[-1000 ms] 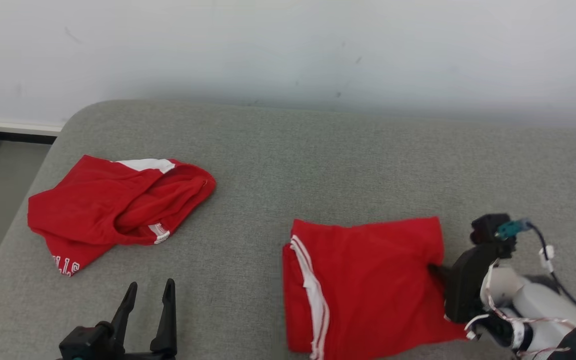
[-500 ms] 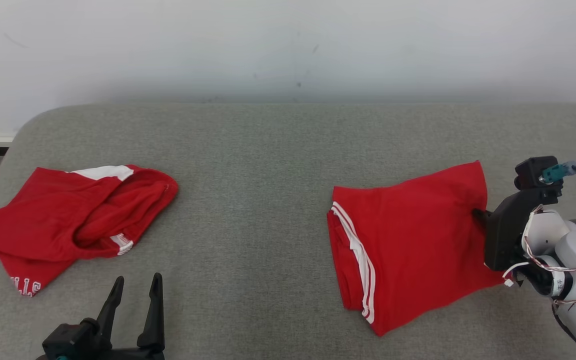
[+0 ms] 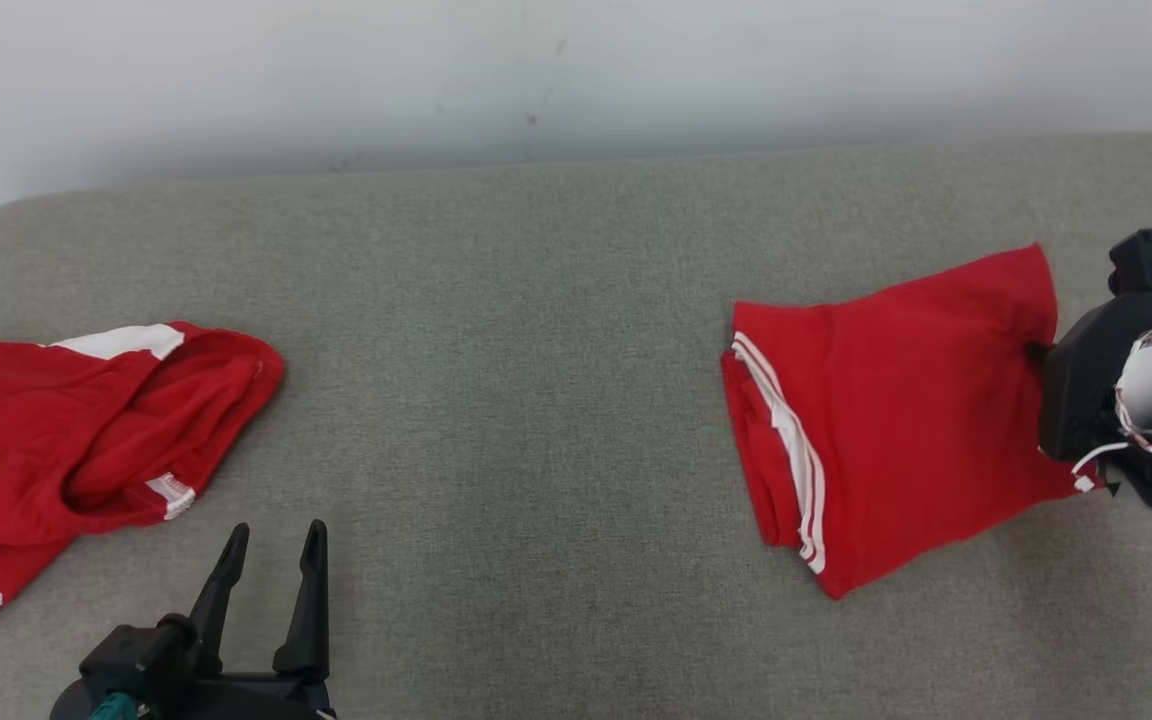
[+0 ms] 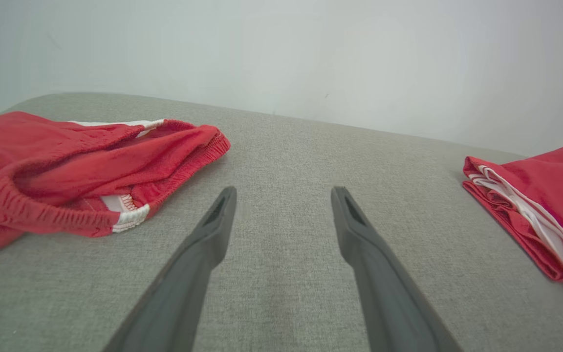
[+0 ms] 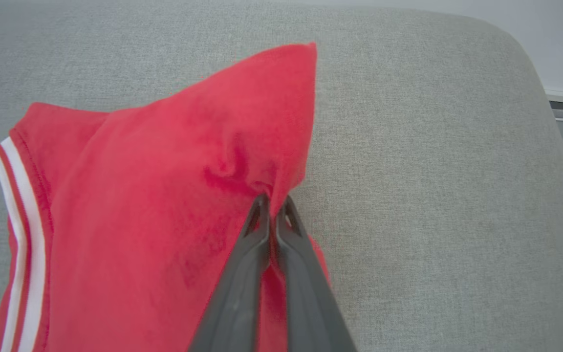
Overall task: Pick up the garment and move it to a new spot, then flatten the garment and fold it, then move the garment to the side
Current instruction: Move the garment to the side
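The garment [image 3: 896, 410] is a folded red piece with white stripes along its left edge, lying at the right of the grey cushion [image 3: 536, 350]. My right gripper [image 3: 1036, 352] is shut on its right edge. In the right wrist view the red cloth [image 5: 164, 195] puckers and rises where my right gripper [image 5: 272, 200] pinches it. My left gripper [image 3: 274, 530] stands open near the front left, with nothing between its fingers [image 4: 213, 230]. The left wrist view shows the garment's striped edge [image 4: 545, 195] at far right.
A second red garment [image 3: 86, 430] lies crumpled at the far left of the cushion, close to my left gripper; its elastic waistband [image 4: 66, 161] faces the left wrist camera. A pale wall runs behind. The cushion's rounded right end [image 5: 530, 98] drops to the floor.
The head camera has swung right. My right gripper has dragged the folded garment to the right and farther back, away from the crumpled one, turning it slightly. The left gripper stays open.
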### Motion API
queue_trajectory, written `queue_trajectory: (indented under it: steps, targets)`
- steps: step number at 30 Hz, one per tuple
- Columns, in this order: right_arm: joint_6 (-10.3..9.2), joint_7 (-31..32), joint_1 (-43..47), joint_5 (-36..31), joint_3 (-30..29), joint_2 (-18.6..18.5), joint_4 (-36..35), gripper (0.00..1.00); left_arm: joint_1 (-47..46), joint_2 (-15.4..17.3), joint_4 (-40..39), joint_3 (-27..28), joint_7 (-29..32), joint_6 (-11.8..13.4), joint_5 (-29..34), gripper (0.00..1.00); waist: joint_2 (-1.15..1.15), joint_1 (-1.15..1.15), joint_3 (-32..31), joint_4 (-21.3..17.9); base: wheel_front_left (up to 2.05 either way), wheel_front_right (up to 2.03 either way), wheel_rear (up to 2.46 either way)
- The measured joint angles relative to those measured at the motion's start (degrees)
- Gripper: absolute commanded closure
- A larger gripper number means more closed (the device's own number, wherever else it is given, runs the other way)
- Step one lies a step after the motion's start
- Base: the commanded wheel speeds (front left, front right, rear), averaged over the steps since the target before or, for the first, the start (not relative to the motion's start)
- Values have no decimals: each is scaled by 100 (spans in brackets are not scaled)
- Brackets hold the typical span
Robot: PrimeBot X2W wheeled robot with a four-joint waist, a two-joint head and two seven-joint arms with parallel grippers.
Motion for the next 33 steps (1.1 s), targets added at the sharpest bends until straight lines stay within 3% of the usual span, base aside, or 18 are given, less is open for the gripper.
queue_trajectory:
  steps: [16,33]
  targets:
    - [22,-14,-542,-247,-56,-227,835,100,-222,92,-65,-160,26,-148,73,0,0,0,425,-260,0,0,0]
    - [-85,-370,-902,-667,-131,-882,1457,100,-611,172,-200,-256,132,-301,211,0,0,1,954,-152,0,0,0]
